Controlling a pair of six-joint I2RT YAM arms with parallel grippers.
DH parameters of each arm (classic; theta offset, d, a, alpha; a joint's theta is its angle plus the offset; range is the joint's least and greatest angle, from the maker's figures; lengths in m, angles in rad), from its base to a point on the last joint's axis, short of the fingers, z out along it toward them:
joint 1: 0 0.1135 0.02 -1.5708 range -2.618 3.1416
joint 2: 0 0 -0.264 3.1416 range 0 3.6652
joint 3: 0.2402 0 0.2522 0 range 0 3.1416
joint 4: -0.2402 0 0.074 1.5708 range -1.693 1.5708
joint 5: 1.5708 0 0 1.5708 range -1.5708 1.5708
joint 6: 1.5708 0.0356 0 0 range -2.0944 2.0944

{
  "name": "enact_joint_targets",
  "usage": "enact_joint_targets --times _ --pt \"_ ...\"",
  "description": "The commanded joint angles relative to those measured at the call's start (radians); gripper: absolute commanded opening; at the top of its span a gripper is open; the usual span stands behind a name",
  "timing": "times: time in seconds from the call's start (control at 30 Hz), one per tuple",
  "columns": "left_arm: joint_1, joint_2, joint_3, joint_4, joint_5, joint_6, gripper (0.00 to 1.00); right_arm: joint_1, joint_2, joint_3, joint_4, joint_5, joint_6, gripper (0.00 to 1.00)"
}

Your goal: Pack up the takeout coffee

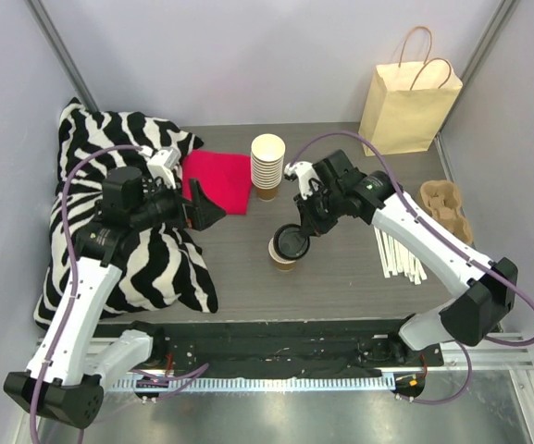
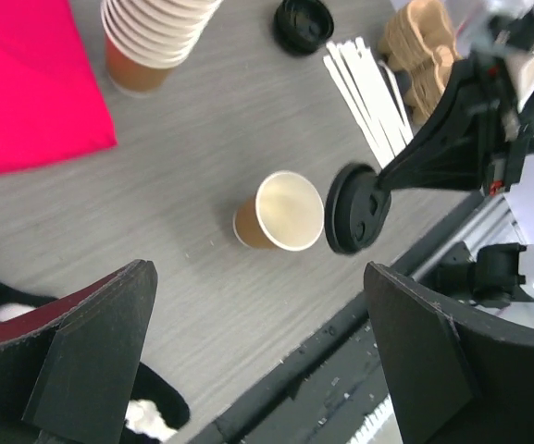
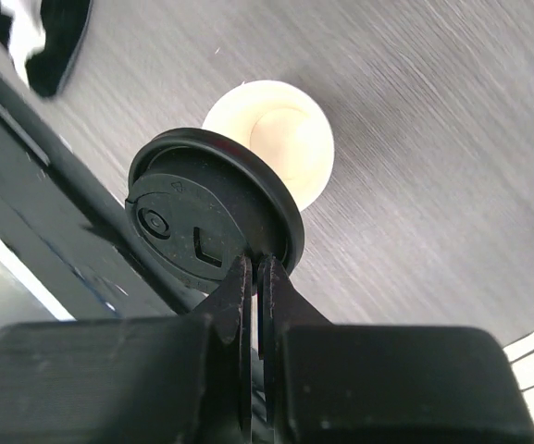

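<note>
Black lid (image 3: 206,222), pinched by its rim in the right tool (image 3: 253,268), tilts just beside the open brown cup (image 2: 280,213), empty-looking, near the desk's (image 1: 341,268) near edge. Capping is in hand; next, level and centre the lid, then press. Left tool (image 1: 202,205) gapes, holding nothing. Paper bag (image 1: 407,106) stands at the far right corner, contents unseen.

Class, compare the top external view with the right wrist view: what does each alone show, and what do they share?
Only the top external view shows the paper bag, the stack of white cups, the red cloth, the zebra pillow and the open left tool. Only the right wrist view shows the empty inside of the brown cup and the moulded marks on the black lid. Both show the right tool pinching that lid by its rim, next to the uncovered cup.
</note>
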Motion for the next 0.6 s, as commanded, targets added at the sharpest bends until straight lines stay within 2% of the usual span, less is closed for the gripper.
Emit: enact_joint_targets --times 0.0,0.07,0.17,0.57 --pt "0.003 0.021 -0.055 0.033 0.078 -0.067 1.0 -0.016 0.042 0.011 0.056 0.038 0.181 0.01" --pt "0.001 0.04 -0.081 0.053 0.13 -0.103 1.0 -0.016 0.101 0.04 0.023 0.056 0.237 0.01" --pt "0.001 0.046 -0.113 0.087 0.126 -0.14 1.0 -0.016 0.171 0.082 -0.029 0.046 0.285 0.01" --pt "0.001 0.067 -0.178 0.174 0.143 -0.207 1.0 -0.019 0.237 0.079 -0.03 -0.026 0.341 0.01"
